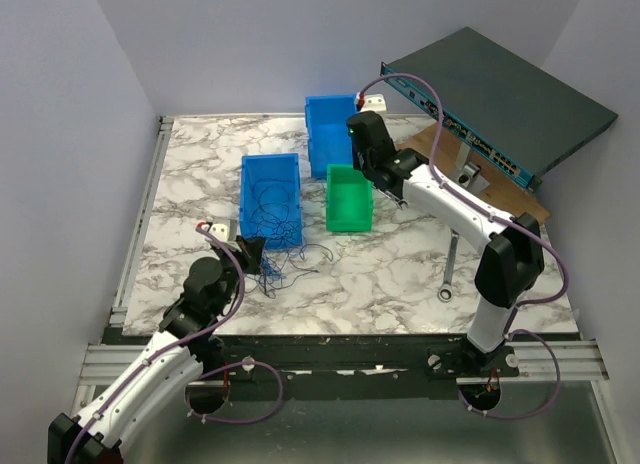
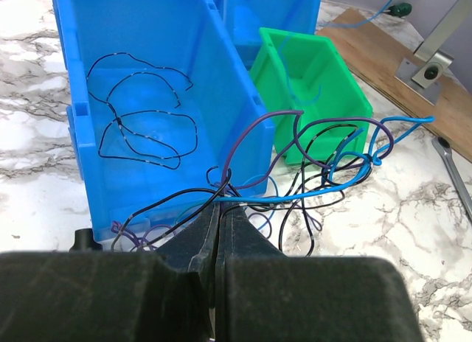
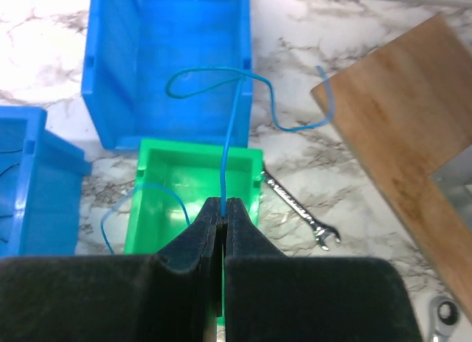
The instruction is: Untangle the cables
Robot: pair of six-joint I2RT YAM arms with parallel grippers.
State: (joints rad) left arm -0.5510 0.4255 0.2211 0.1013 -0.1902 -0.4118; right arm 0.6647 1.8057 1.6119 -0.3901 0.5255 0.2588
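Overhead, the marble counter [image 1: 380, 284] carries a dark network switch [image 1: 500, 94] propped at its far right corner over a wooden board [image 1: 440, 144], then two blue bins, one far [image 1: 330, 134] and one nearer the left [image 1: 270, 199], with a smaller green bin [image 1: 348, 199] between them and to the right. Only this top view shows both arms at once: the left end effector [image 1: 252, 254] sits low at the near blue bin's front corner, and the right end effector [image 1: 362, 169] hangs above the green bin. Two silver wrenches lie on the counter, right of the green bin. The left wrist view adds what the top view blurs: the jaws are pressed together on the cables [image 2: 324, 158], a knot of blue, purple and black strands spreading across the counter in front of the green bin, while a separate black cable [image 2: 147, 128] curls inside the near blue bin. The right wrist view shows its jaws clamped on a single blue cable [image 3: 232, 135], which rises over the green bin, loops across the far blue bin's rim and trails toward the wooden board.
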